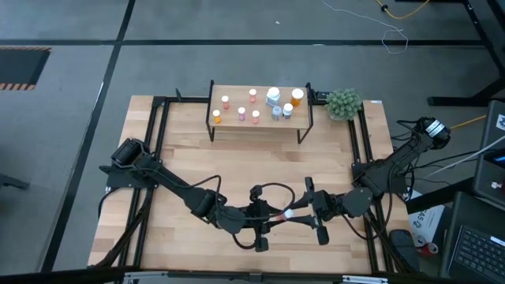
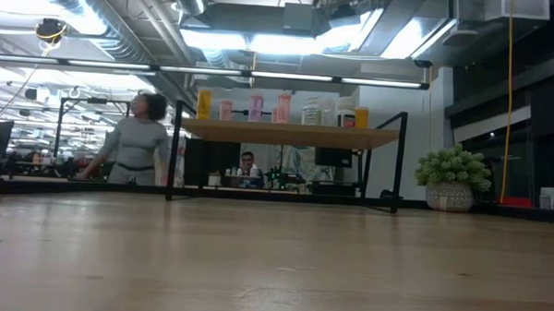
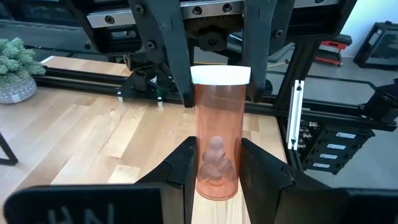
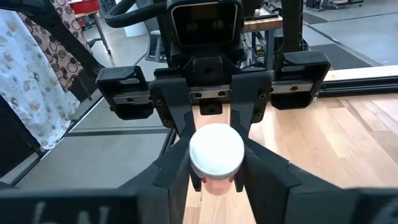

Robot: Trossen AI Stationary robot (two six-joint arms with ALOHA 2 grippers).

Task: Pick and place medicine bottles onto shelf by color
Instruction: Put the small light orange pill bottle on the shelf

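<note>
Near the table's front edge, well away from the shelf [image 1: 260,105], a pink bottle [image 3: 217,134] sits between both grippers: left gripper [image 3: 214,163] fingers clamp its base, right gripper [image 4: 216,163] fingers clamp its white cap.

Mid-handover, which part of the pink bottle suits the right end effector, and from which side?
The capped end just under the white cap, approached end-on opposite the left end effector, which clamps the bottle lower down; only that end is free.

Left gripper [image 1: 272,218] and right gripper [image 1: 296,210] facing, both clamped, arms raised
</note>
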